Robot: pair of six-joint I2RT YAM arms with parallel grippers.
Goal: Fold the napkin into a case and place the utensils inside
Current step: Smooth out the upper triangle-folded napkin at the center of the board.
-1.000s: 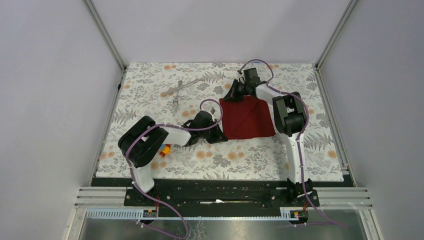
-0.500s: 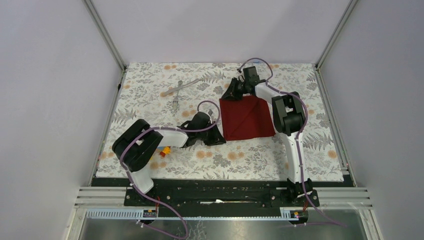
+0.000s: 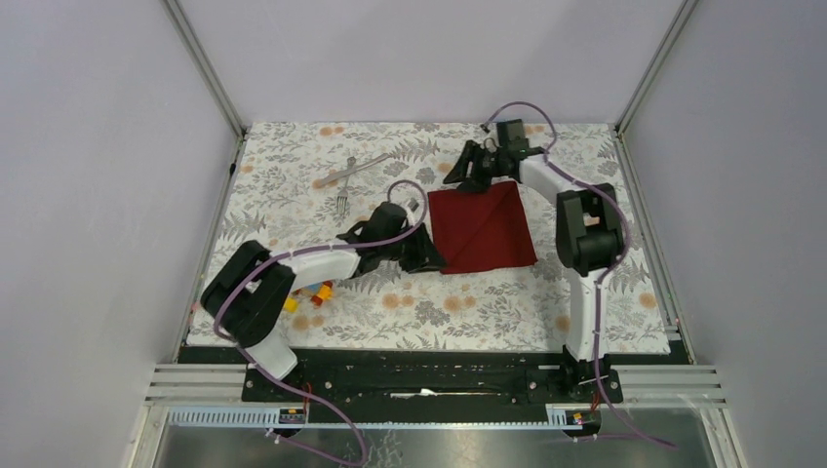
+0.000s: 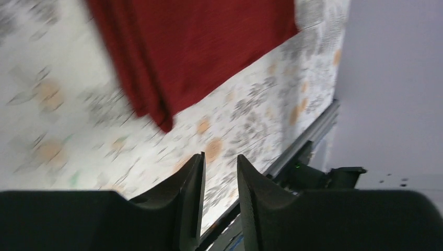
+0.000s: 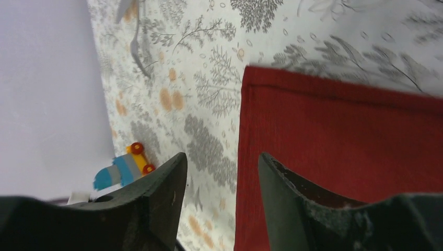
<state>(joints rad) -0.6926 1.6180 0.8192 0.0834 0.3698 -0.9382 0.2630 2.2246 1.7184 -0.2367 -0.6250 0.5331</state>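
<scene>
Right of mat [image 3: 293, 292] centre, folded napkin [image 3: 483, 226] lies flat. At its 8 o'clock corner left gripper [image 3: 432, 257], at 11 o'clock right gripper [image 3: 468, 178]: both jaws parted, gripping nothing. Probably staged on that edge for the next fold. The utensils [image 3: 347, 179] wait at 10 o'clock.

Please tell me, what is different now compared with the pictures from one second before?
The left gripper and the right gripper opened and released the napkin. The right one drew back from its far left corner; the left one stays by the near left corner, while its elbow swung outward to the left. The folded napkin, the utensils and the toy blocks kept their places.
</scene>
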